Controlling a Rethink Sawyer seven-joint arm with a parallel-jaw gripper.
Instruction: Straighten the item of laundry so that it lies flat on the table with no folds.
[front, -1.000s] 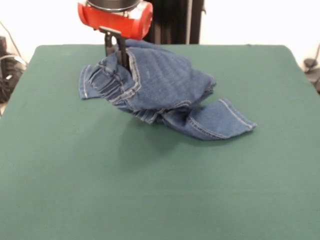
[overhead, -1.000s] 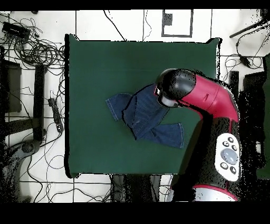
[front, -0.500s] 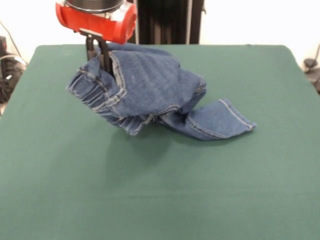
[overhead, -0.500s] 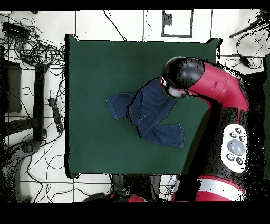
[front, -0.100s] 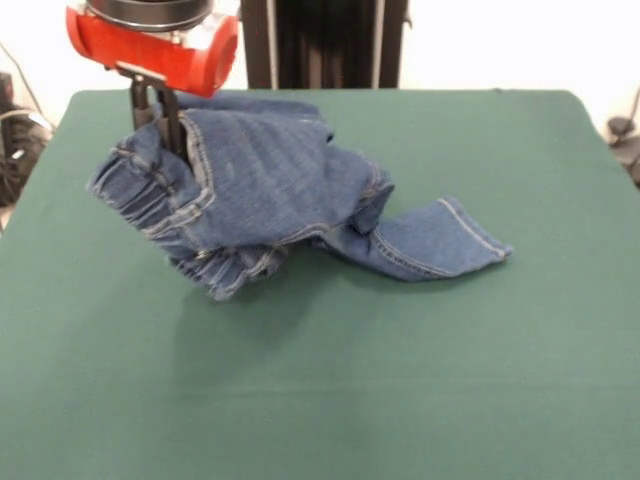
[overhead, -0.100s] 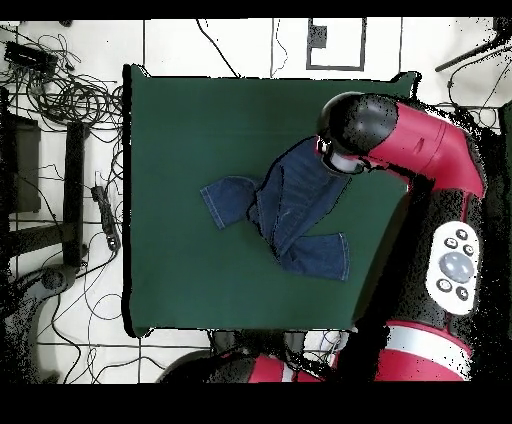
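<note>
1. The desk (front, -0.100s: 420, 400) is the biggest thing here, a broad green surface with far more room than the garment needs. I judge that spare room is why I can drag the cloth sideways to open it out.

2. My arm (overhead, -0.100s: 420, 150) comes in from one side of the desk in the overhead view, its rounded black and red end hanging over the raised part of the cloth. In the front view the red wrist sits high near the top left, with the dark fingers dropping straight down from it.

3. The jeans (front, -0.100s: 290, 190) lie toward the far middle of the desk, half lifted and half resting. The waistband end is bunched and raised under my wrist, while one leg trails flat to the right with its hem on the felt. A second leg shows only in the overhead view, spread out on the far side. The middle is humped and creased, so I judge the task far from done.

4. My pincer (front, -0.100s: 160, 115) is closed narrow on the jeans at the waistband edge, held up so the weight of the legs can pull out the folds.
</note>
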